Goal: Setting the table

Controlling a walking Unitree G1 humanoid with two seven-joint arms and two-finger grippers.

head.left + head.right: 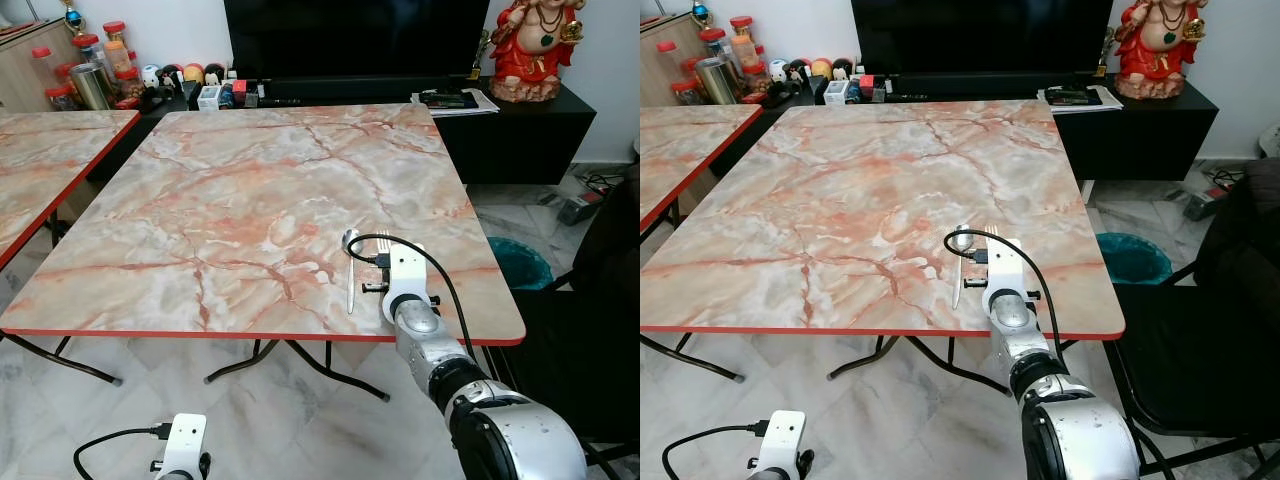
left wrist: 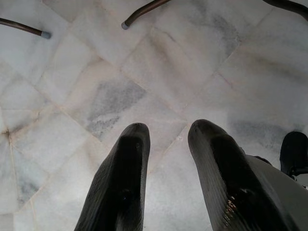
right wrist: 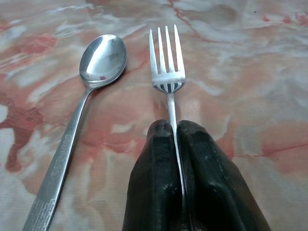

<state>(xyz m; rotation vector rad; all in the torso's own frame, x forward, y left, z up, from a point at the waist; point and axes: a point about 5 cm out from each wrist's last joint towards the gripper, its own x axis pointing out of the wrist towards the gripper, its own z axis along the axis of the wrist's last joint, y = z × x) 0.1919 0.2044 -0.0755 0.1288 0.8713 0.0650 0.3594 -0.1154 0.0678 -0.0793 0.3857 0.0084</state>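
On the marble surface [image 1: 250, 200], the right end effector [image 3: 175, 132] clamps the fork [image 3: 167, 67] handle, aligning it beside the spoon [image 3: 98, 60] as cutlery.

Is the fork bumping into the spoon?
Apart. The right wrist view shows bare table between the spoon and the fork, which the right gripper pinches by its handle.

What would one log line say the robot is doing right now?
task: setting table | right gripper: shut on fork, over table | spoon: lying beside fork | left gripper: open, high over floor
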